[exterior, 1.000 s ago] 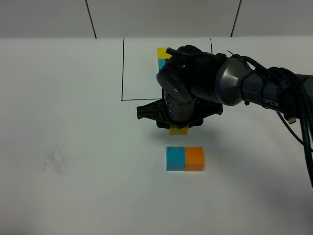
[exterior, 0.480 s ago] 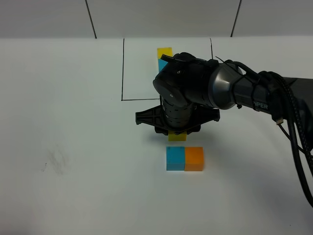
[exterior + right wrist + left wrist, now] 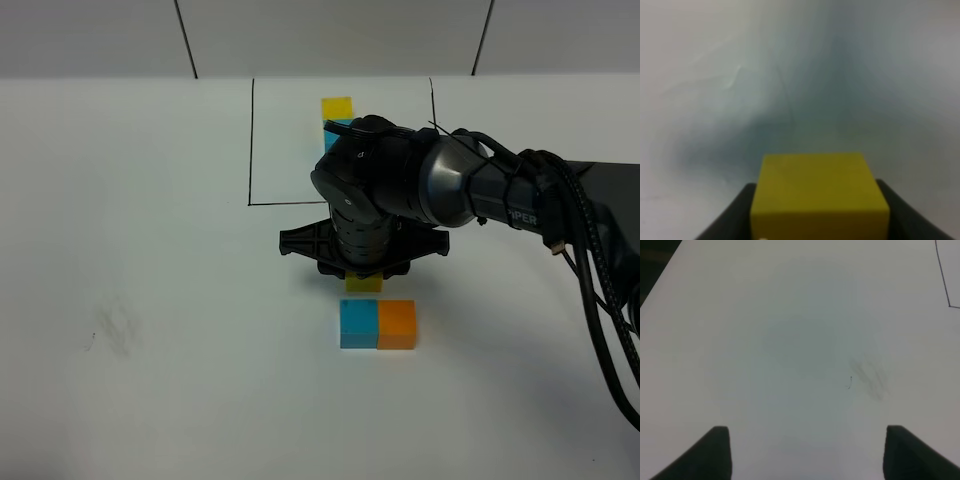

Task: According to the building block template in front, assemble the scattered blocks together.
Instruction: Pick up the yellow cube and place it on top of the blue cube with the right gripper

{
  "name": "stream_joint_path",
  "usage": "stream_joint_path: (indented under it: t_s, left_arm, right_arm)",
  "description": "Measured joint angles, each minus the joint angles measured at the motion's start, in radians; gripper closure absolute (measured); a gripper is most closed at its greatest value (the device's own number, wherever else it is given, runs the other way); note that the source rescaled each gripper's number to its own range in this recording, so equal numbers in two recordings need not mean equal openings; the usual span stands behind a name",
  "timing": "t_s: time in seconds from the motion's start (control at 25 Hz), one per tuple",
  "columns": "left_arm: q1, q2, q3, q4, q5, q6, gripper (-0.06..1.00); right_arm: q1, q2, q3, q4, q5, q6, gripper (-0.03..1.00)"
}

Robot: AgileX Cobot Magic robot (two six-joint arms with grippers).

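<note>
The template's yellow cube (image 3: pixel 336 107) and a sliver of its cyan cube (image 3: pixel 331 128) show inside the black outline (image 3: pixel 250 140) at the back; the orange one is hidden behind my right arm. The loose cyan cube (image 3: pixel 358 323) and orange cube (image 3: pixel 397 323) sit side by side, touching. My right gripper (image 3: pixel 363 280) is shut on the loose yellow cube (image 3: pixel 363 284), just behind the cyan cube; it shows at the bottom middle of the right wrist view (image 3: pixel 819 192). My left gripper (image 3: pixel 805 450) is open and empty over bare table.
The white table (image 3: pixel 150 250) carries a faint grey smudge (image 3: pixel 112 330) at the left, also in the left wrist view (image 3: pixel 870 377). A corner of the outline (image 3: pixel 944 275) shows there too. My right arm's cables (image 3: pixel 600 300) trail to the right.
My right gripper has moved the yellow cube toward the front, closer to the cyan cube. More of the template's cubes show behind the arm. The cyan and orange cubes have not moved.
</note>
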Motion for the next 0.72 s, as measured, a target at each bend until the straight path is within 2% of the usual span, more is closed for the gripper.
stream_joint_path:
  t_s: [0.72]
  left_arm:
    - [0.000,0.000,0.000,0.000,0.000,0.000,0.49]
  right_arm:
    - [0.000,0.034,-0.001,0.019,0.005,0.003,0.75]
